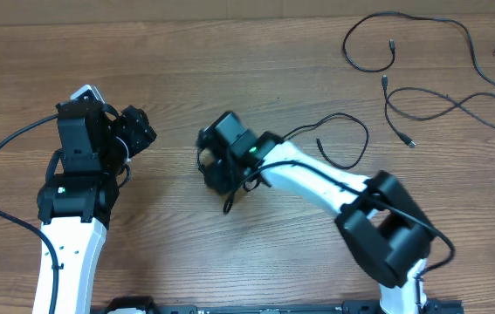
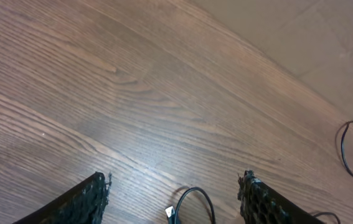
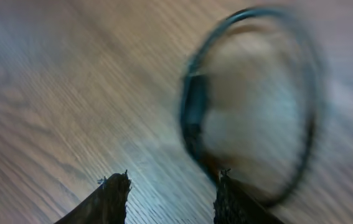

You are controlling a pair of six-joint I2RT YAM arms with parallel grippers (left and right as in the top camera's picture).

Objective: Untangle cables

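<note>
Centring the thin black cable loop (image 3: 192,112) between the parted, empty jaws of the right gripper (image 3: 171,180), we are holding the left gripper (image 2: 173,186) partly open.

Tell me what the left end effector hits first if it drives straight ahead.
The left end effector likely meets the black cable loop lying just ahead between its jaws; depth is unclear, so bare table may come first.
</note>
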